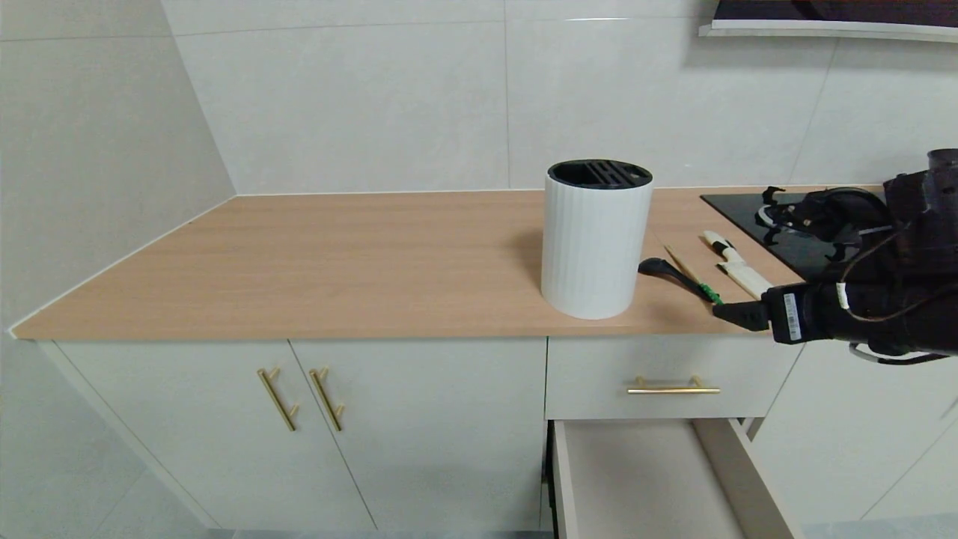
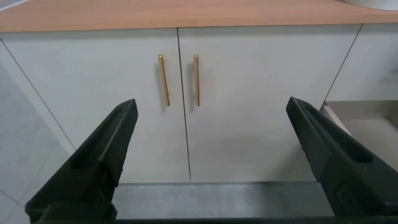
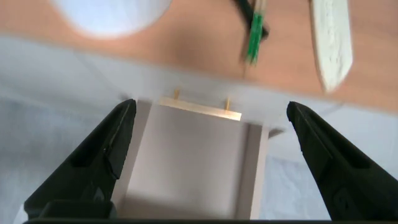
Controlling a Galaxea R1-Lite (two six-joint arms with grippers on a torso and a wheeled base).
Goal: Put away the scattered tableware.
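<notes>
Nil stowed: spoon (image 1: 658, 267), chopsticks (image 1: 682, 268), knife (image 1: 737, 268) loose on desk (image 1: 337, 262), frame rt, nr holder (image 1: 596, 239). Left pincer (image 2: 211, 106), right pincer (image 3: 211, 109) apart, empty.

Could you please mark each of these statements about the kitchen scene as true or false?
1. The white utensil holder stands upright on the countertop. True.
2. Both drawers are shut. False: the lower drawer is pulled open; only the upper drawer is shut.
3. The right gripper holds the white knife. False: its jaws are open and empty, and the knife lies on the countertop.
4. The black spoon lies on the holder's right side. True.
5. The left gripper is shut. False: its jaws are open, facing the cabinet doors.
</notes>
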